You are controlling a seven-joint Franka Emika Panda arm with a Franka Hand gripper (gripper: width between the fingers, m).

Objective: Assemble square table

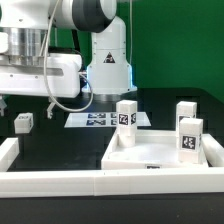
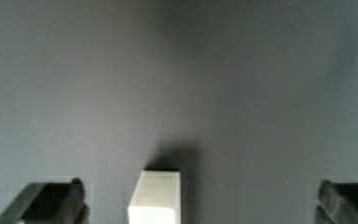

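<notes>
On the dark surface [image 1: 60, 140] we find the square slab [image 1: 150, 152] lying rim-up at the near right of the exterior view. Three legs stand upright on it: one at its far left corner [image 1: 126, 117], one at the far right [image 1: 186, 111] and one nearer on the right [image 1: 191, 137]. A fourth leg [image 1: 23, 122] lies apart at the far left. The marker board [image 1: 100, 119] lies flat behind the slab, and a long white rail [image 1: 60, 182] runs along the near edge. In the wrist view the pincer [image 2: 202, 205] stands wide open with nothing in it, its dark fingers [image 2: 51, 203] flanking a white block [image 2: 158, 197] that neither finger touches.
</notes>
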